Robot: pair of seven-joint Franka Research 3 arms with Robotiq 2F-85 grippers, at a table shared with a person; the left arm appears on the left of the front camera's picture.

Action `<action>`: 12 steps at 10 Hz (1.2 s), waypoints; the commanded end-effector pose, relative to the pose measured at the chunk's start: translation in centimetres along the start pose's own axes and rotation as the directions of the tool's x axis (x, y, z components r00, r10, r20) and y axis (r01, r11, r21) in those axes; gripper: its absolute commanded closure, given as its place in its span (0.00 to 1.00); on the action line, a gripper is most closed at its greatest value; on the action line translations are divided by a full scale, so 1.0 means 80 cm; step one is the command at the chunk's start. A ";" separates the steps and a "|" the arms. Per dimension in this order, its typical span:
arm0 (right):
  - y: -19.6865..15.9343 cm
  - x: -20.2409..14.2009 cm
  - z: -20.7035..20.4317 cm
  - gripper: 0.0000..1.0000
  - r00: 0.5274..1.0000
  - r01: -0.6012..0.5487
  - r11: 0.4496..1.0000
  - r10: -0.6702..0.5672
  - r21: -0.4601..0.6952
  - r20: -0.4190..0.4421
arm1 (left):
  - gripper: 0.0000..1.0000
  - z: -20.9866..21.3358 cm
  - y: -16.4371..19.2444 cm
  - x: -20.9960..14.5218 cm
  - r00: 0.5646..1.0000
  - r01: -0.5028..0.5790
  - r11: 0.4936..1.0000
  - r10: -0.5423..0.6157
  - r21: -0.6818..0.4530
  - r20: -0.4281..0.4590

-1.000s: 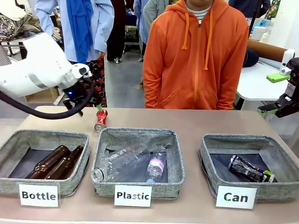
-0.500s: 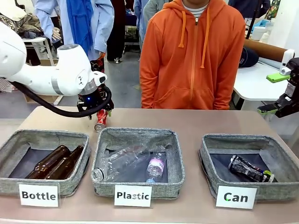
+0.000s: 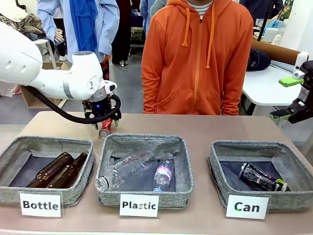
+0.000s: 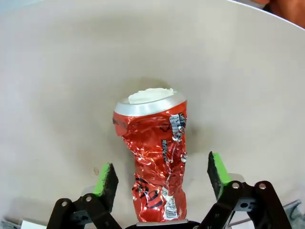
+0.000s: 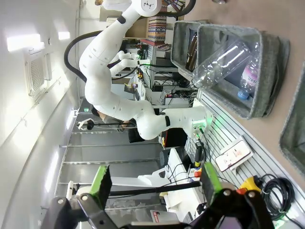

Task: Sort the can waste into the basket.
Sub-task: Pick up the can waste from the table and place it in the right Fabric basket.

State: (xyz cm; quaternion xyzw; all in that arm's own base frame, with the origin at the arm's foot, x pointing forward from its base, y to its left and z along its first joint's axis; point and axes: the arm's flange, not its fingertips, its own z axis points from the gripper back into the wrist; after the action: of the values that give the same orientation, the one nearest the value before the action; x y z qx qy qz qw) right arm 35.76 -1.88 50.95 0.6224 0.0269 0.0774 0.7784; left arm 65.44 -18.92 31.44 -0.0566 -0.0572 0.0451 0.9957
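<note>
Down at the far left of the table, the left gripper [image 3: 103,123] sits right over the red can [image 3: 104,130], which lies on the bare tabletop [image 3: 205,128] just behind the gap between the "Bottle" basket [image 3: 46,169] and the "Plastic" basket [image 3: 145,169]. From the left wrist view the picture is clear: the crumpled red can [image 4: 155,164] lies lengthwise between the two green pads [image 4: 217,168], silver end pointing away from the wrist, and there is table showing on both sides of it, so the jaws stand wide and nothing is gripped. The can reaches right down to the palm at the bottom edge of that view. Over on the right, the "Can" basket [image 3: 261,171] holds the black can [image 3: 261,177], lying on its side on the dark lining toward the right half. The right gripper [image 3: 288,113] hangs off the right edge of the table, above and beyond the "Can" basket, and its own wrist view shows its green pads [image 5: 101,183] well apart with only background between them, holding nothing. Two brown glass bottles [image 3: 58,170] lie in the "Bottle" basket, clear plastic bottles [image 3: 134,171] in the "Plastic" one. A person in an orange hoodie [image 3: 198,58] stands at the far edge of the table, facing the robot.
</note>
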 end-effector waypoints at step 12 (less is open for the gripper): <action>0.005 0.002 -0.001 0.00 1.000 -0.006 1.000 0.006 0.008 0.009 | 1.00 0.117 0.067 -0.069 0.960 0.277 0.958 -0.278 -0.074 -0.002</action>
State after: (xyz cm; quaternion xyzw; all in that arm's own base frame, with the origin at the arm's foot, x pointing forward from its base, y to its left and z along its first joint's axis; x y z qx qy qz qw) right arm 35.77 -1.87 50.95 0.6223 0.0270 0.0775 0.7784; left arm 62.73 -16.10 37.41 -0.0512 -0.0760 -0.0287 0.9954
